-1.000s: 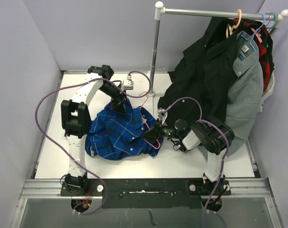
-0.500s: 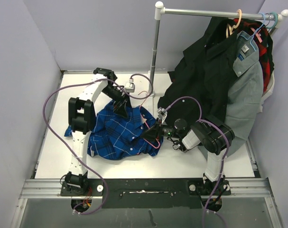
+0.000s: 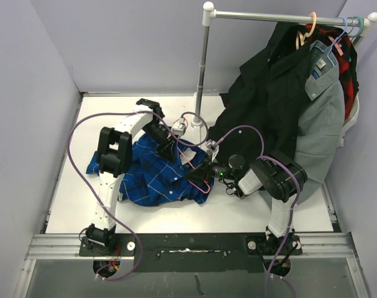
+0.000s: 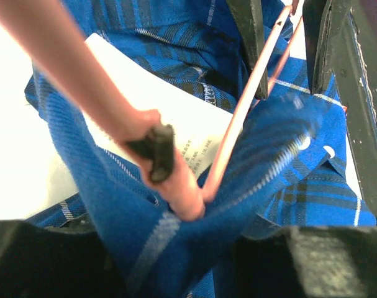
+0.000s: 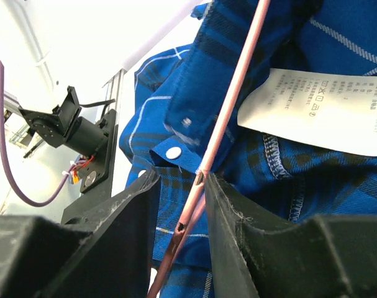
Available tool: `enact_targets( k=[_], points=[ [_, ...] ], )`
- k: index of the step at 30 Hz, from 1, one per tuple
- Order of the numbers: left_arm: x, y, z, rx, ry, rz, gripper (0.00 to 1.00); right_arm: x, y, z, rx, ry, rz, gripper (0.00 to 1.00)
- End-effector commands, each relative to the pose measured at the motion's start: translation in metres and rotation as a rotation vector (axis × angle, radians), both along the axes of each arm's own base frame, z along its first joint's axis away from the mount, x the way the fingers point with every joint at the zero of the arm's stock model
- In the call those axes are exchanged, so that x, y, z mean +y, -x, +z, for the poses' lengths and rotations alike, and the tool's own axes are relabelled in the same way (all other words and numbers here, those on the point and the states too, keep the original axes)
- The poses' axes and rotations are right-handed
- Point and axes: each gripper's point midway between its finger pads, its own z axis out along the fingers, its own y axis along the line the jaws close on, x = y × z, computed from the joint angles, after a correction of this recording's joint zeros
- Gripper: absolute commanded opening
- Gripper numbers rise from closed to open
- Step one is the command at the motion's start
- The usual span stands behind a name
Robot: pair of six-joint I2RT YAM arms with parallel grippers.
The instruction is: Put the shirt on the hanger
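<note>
While it lies crumpled on the white desk (image 3: 64,198) between the 2 arms, the shirt (image 3: 151,177) has the hanger (image 5: 230,93) slanting across its care label (image 5: 325,99). The right gripper (image 5: 179,180) is clamped on that pink wire. The left gripper (image 4: 172,248) straddles a shirt fold; I cannot tell whether it pinches.
</note>
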Motion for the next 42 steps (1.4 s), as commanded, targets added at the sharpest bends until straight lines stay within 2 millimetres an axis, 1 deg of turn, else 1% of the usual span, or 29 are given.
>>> enact_targets(
  k=[1,4,6,7,10,11,12,13,14,15,16,17,18,21,24,25,26,28,30,33,34,35,37,39,41,42],
  points=[
    [-0.006,0.025,0.038,0.058,0.049,-0.012,0.0,-0.002,-0.02,0.023,-0.128,-0.047,-0.062,0.0],
    [-0.006,0.039,0.045,0.04,0.065,-0.044,0.0,-0.002,-0.021,0.024,-0.13,-0.047,-0.063,0.0],
    [-0.006,0.047,0.055,0.01,0.097,-0.064,0.0,-0.001,-0.021,0.026,-0.129,-0.054,-0.06,0.0],
    [-0.006,0.05,0.061,-0.008,0.118,-0.069,0.0,-0.001,-0.021,0.028,-0.131,-0.057,-0.061,0.0],
    [-0.008,0.059,0.089,-0.066,0.193,-0.061,0.0,-0.001,-0.022,0.033,-0.124,-0.067,-0.064,0.0],
    [-0.007,0.063,0.095,-0.086,0.207,-0.061,0.0,-0.002,-0.023,0.035,-0.115,-0.073,-0.065,0.06],
    [-0.007,0.066,0.101,-0.125,0.222,-0.06,0.0,-0.003,-0.023,0.04,-0.109,-0.081,-0.065,0.12],
    [-0.006,0.067,0.108,-0.169,0.236,-0.055,0.0,-0.005,-0.023,0.045,-0.105,-0.09,-0.065,0.31],
    [-0.005,0.068,0.112,-0.21,0.242,-0.046,0.0,-0.007,-0.023,0.05,-0.102,-0.095,-0.071,0.47],
    [-0.003,0.07,0.118,-0.251,0.246,-0.039,0.0,-0.01,-0.021,0.057,-0.104,-0.098,-0.073,0.58],
    [-0.002,0.071,0.123,-0.289,0.249,-0.034,0.0,-0.013,-0.02,0.058,-0.097,-0.087,-0.074,0.72],
    [0.0,0.072,0.126,-0.32,0.247,-0.023,0.0,-0.016,-0.019,0.062,-0.098,-0.077,-0.076,0.94],
    [0.003,0.074,0.129,-0.339,0.244,-0.018,0.0,-0.019,-0.019,0.065,-0.097,-0.061,-0.082,0.99],
    [0.014,0.078,0.133,-0.367,0.231,0.0,0.0,-0.03,-0.017,0.077,-0.094,-0.023,-0.094,0.98],
    [0.022,0.078,0.128,-0.365,0.198,0.014,0.0,-0.044,-0.014,0.097,-0.083,-0.008,-0.098,0.98],
    [0.025,0.078,0.126,-0.364,0.185,0.019,0.0,-0.049,-0.01,0.107,-0.079,-0.001,-0.09,0.98],
    [0.027,0.077,0.123,-0.364,0.171,0.026,0.0,-0.053,-0.007,0.112,-0.062,0.017,-0.084,0.98],
    [0.029,0.074,0.117,-0.372,0.152,0.038,0.0,-0.056,0.001,0.12,-0.023,0.053,-0.068,0.98],
    [0.029,0.075,0.114,-0.371,0.146,0.044,0.0,-0.058,0.013,0.133,-0.018,0.056,-0.031,0.98],
    [0.028,0.074,0.115,-0.371,0.148,0.052,0.0,-0.064,0.031,0.162,-0.106,0.013,-0.017,0.98],
    [0.028,0.073,0.116,-0.372,0.147,0.054,0.0,-0.069,0.032,0.171,-0.155,0.008,-0.047,0.98],
    [0.028,0.073,0.117,-0.373,0.147,0.055,0.0,-0.077,0.03,0.176,-0.198,0.022,-0.1,0.98],
    [0.028,0.074,0.122,-0.376,0.148,0.057,0.0,-0.098,0.016,0.162,-0.222,0.126,-0.234,0.98],
    [0.028,0.074,0.127,-0.392,0.153,0.057,0.0,-0.119,-0.002,0.142,-0.154,0.186,-0.336,0.98],
    [0.029,0.076,0.133,-0.413,0.157,0.056,0.0,-0.126,-0.016,0.121,-0.053,0.19,-0.39,1.0],
    [0.03,0.076,0.136,-0.422,0.159,0.056,0.0,-0.127,-0.021,0.11,-0.004,0.182,-0.408,0.97]
  ],
)
